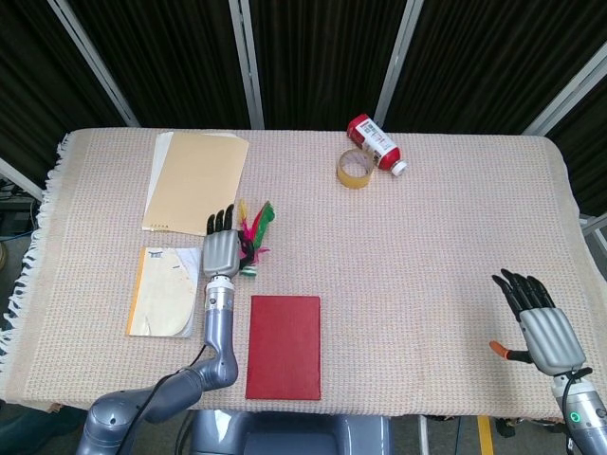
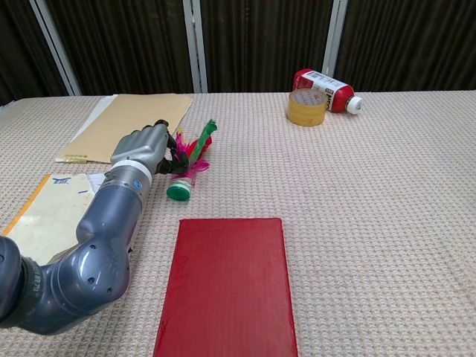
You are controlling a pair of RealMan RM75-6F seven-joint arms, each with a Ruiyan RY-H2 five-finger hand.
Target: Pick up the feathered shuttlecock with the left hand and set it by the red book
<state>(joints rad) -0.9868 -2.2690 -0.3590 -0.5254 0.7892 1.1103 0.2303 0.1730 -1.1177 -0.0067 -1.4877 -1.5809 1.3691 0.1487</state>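
left hand (image 1: pixel 221 253) sits palm down on the surface (image 1: pixel 427 227), just beyond the far left corner of the red book (image 1: pixel 284 346), fingers pointing away from the robot. the feathered shuttlecock (image 2: pixel 187 161) lies just beside the hand on its right, green base (image 2: pixel 178 191) resting on the cloth near the book's far edge, feathers in green, pink and yellow tilting up and away. in the chest view the thumb side of the hand meets the lower feathers; i cannot tell whether it grips them or only touches them. base and red book are apart, a strip of cloth between.

right hand (image 1: pixel 541 320) is well apart from the red book, near the surface's right near corner, fingers spread, holding nothing. it does not show in the chest view.

left of the red book, beside the left forearm: a notebook with an orange spine (image 1: pixel 164 291). beyond it, a manila folder (image 1: pixel 196 180) over white paper. far from the red book, at the back of the surface: a roll of tape (image 1: pixel 355 169) touching or nearly touching a red bottle with a white cap (image 1: pixel 374 142) lying on its side.
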